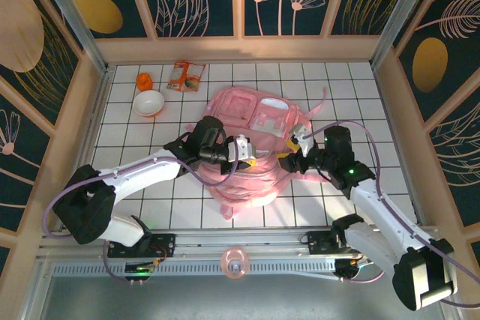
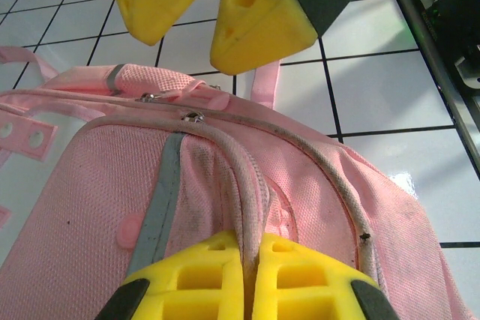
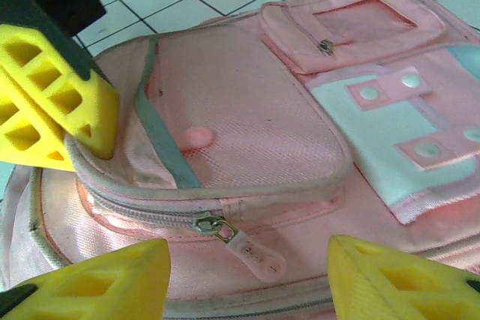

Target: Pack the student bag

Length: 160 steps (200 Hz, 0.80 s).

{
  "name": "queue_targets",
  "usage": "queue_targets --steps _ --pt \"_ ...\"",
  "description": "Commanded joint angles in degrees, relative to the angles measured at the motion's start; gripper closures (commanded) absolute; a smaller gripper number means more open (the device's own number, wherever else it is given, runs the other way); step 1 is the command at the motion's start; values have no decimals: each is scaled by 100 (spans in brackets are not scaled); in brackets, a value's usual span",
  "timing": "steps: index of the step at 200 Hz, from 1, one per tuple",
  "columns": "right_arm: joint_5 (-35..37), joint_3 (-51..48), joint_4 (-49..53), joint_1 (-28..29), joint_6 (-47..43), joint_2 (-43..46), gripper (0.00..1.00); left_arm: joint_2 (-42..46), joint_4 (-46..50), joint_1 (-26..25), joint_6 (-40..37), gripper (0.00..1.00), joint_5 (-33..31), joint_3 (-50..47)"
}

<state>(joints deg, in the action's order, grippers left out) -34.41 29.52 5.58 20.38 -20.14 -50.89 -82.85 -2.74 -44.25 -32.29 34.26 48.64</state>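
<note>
The student bag (image 1: 255,110) lies flat on the white tiled table (image 1: 360,110), roughly at its centre, front pockets facing up, between the two arms. Its large front pocket (image 3: 247,110) has a grey stripe and a zip slider with a pink pull (image 3: 255,254) at the near edge; I cannot tell what the pocket holds. A smaller zipped pocket (image 3: 360,24) sits farther back, beside a pale panel with pink straps.

The left claw (image 2: 251,282) is pinched tight on a piped seam of the bag (image 2: 90,207) near its middle. The right claw (image 3: 247,282) stands wide just above the zip pull, gripping nothing.

Well apart, at the far left of the table, stand a white bowl (image 1: 148,103), a colourful snack packet (image 1: 186,75) and a small orange cup (image 1: 144,80); their contents cannot be made out.
</note>
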Motion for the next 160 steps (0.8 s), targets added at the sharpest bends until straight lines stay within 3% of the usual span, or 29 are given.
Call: queue_targets --steps 1,50,78,96,133,142,160 --pt "-352 -19 -348 70 -411 -221 45 208 -139 -22 48 100 605 189" --pt "-623 37 -509 95 -542 -818 52 166 -139 -17 57 100 616 261" --pt "-18 15 -884 -8 -273 -1039 74 179 -66 -20 57 100 630 311" --pt "126 36 -1128 -225 30 -1165 82 207 73 -17 7 100 660 307" --pt "-206 265 -1058 -490 244 -1452 81 337 -207 -21 380 100 480 70" --pt "-344 321 -967 -496 300 -1396 76 365 -388 -18 735 88 256 27" --pt "-235 447 -660 -502 792 -1053 49 480 -576 -13 1561 52 -270 54"
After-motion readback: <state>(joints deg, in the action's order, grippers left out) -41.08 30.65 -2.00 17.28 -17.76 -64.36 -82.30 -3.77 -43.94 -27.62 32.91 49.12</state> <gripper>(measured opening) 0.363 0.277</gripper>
